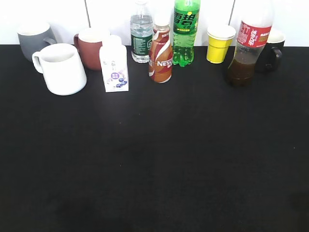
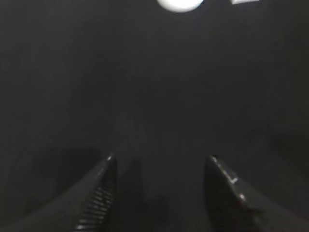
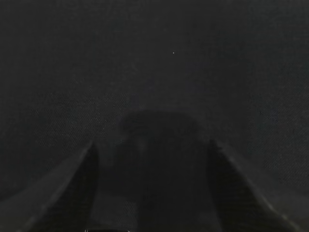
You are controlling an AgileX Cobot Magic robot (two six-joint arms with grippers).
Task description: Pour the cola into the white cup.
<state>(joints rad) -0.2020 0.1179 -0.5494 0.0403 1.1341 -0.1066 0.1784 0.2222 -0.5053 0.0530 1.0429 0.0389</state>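
The cola bottle (image 1: 247, 48), clear with a red label and dark drink at the bottom, stands at the back right of the black table. The white cup (image 1: 62, 68), a large mug with a loop handle on its left, stands at the back left. Neither gripper shows in the exterior view. In the left wrist view my left gripper (image 2: 161, 166) is open and empty above bare black cloth. In the right wrist view my right gripper (image 3: 152, 154) is open and empty over the cloth. A white blur (image 2: 179, 4) shows at the top edge of the left wrist view.
Along the back stand a grey mug (image 1: 35, 38), a dark red mug (image 1: 91, 47), a white carton (image 1: 114, 65), a water bottle (image 1: 141, 34), a Nestle bottle (image 1: 161, 53), a green Sprite bottle (image 1: 185, 31), a yellow paper cup (image 1: 219, 44) and a black mug (image 1: 271, 50).
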